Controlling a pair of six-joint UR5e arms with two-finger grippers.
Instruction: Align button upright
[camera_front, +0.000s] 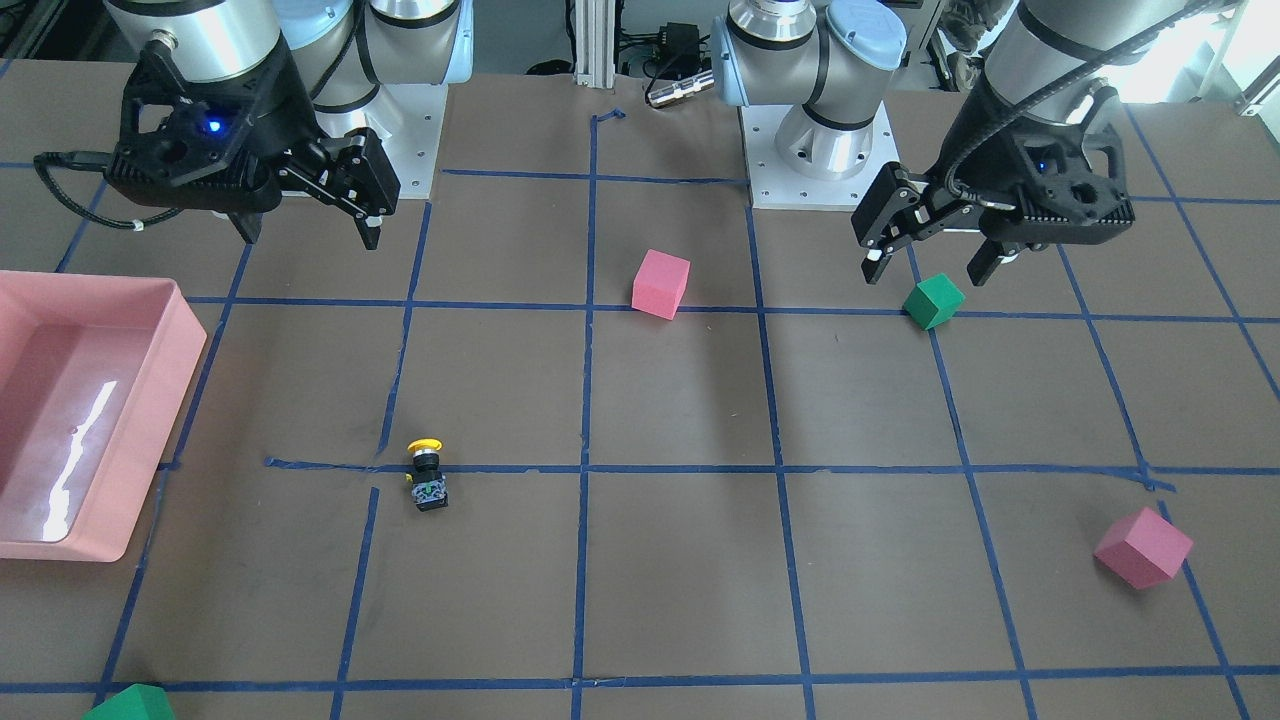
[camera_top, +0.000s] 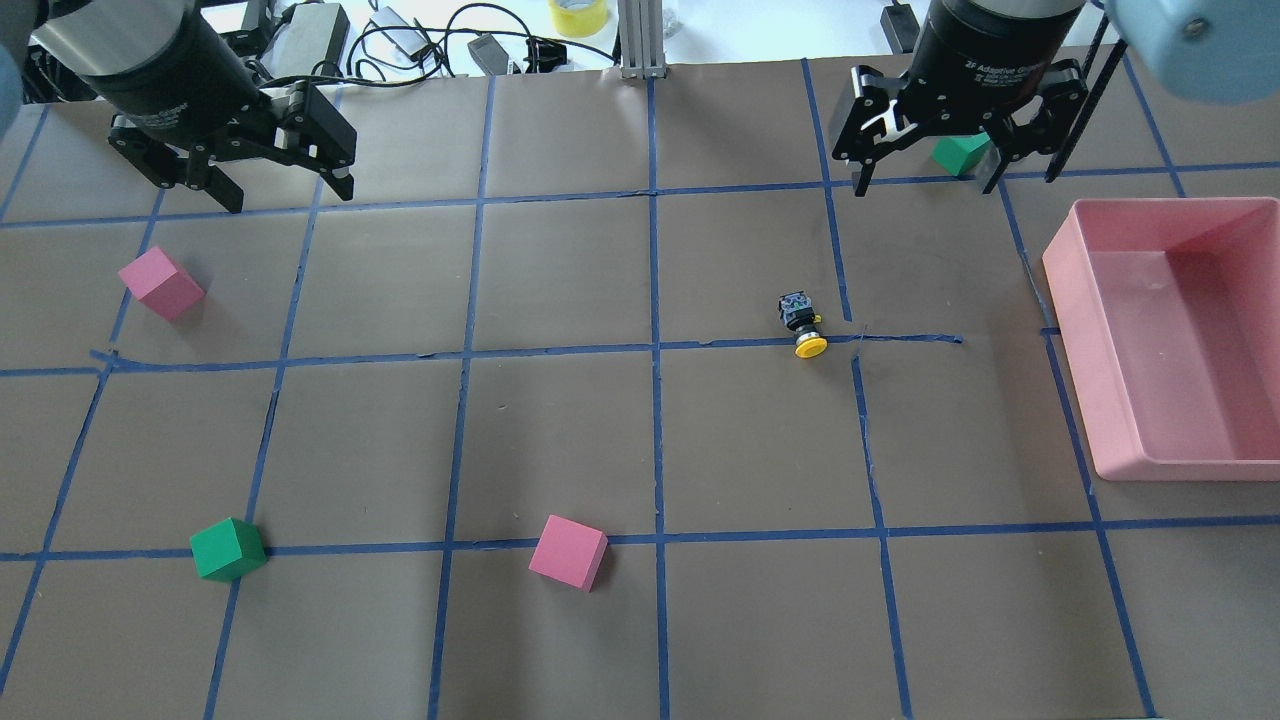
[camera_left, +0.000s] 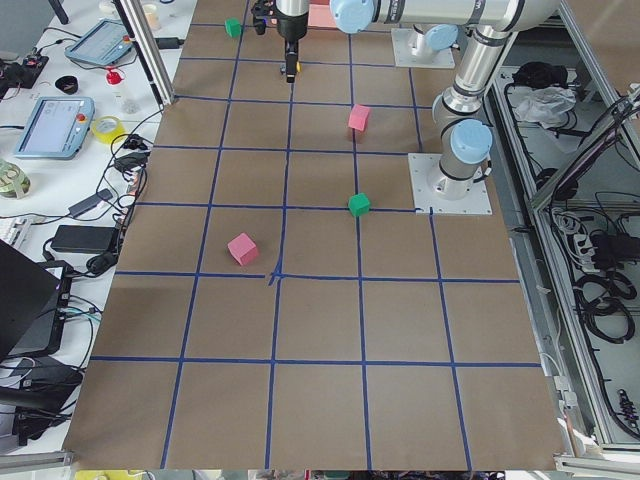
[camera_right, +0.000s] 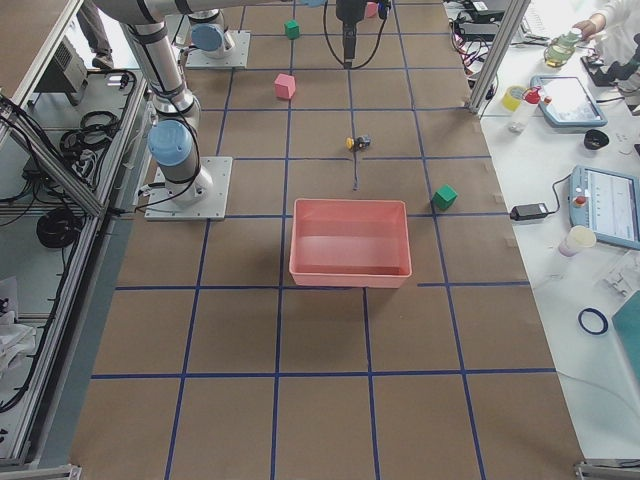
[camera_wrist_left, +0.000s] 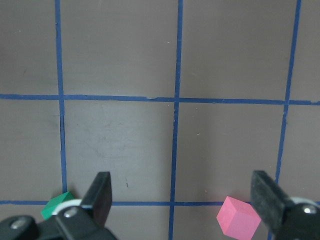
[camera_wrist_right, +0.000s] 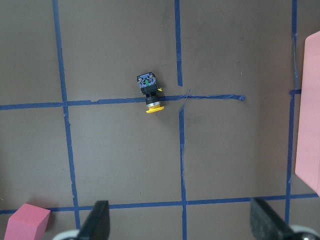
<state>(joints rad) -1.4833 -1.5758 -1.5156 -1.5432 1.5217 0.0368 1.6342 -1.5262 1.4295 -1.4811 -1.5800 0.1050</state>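
Button (camera_top: 802, 325) lay on its side on the worktop (camera_top: 560, 440), across a blue tape line, yellow cap toward the robot, between the centre line and the pink bin (camera_top: 1072, 340). Right gripper (camera_front: 310, 238) and left gripper (camera_front: 928, 268) both hung above the worktop, jaws apart and empty, well apart from the button.
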